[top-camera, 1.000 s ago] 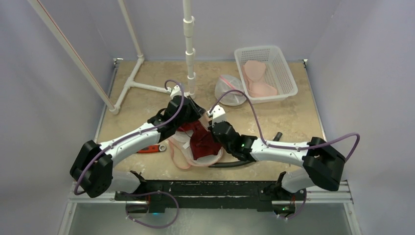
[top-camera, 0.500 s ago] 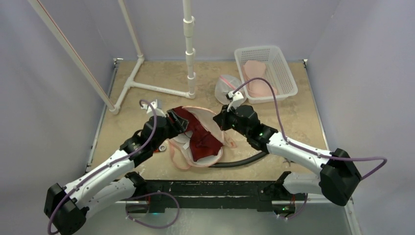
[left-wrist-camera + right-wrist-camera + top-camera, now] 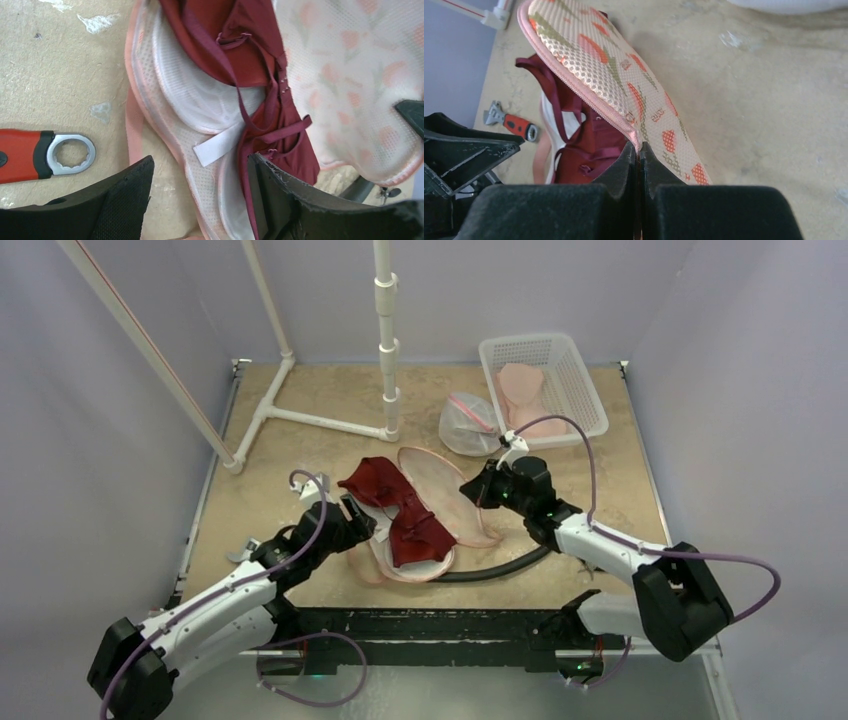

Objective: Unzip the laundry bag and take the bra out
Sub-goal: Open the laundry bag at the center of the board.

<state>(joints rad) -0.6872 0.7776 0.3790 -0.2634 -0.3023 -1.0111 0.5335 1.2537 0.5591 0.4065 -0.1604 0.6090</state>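
Note:
The pink mesh laundry bag [image 3: 440, 495] lies open mid-table, its flowered top flap [image 3: 624, 85] lifted to the right. The dark red bra [image 3: 400, 510] lies exposed on the bag's lower half [image 3: 170, 100]; it also shows in the left wrist view [image 3: 235, 50]. My right gripper [image 3: 478, 487] is shut on the flap's pink zipper edge [image 3: 636, 144]. My left gripper [image 3: 352, 521] is open and empty, low over the bag's left rim, its fingers [image 3: 120, 195] straddling the rim beside the bra's strap.
An orange-handled wrench [image 3: 40, 155] lies left of the bag. A black hose [image 3: 500, 568] curves in front. A white basket [image 3: 545, 390] with pink garments and another mesh bag [image 3: 468, 425] stand at the back right. A white pipe frame [image 3: 385, 340] stands behind.
My right gripper has pulled the bag's flap open to the right. My left gripper has let go, drawn back toward the near left and lies open; the bra now lies uncovered.

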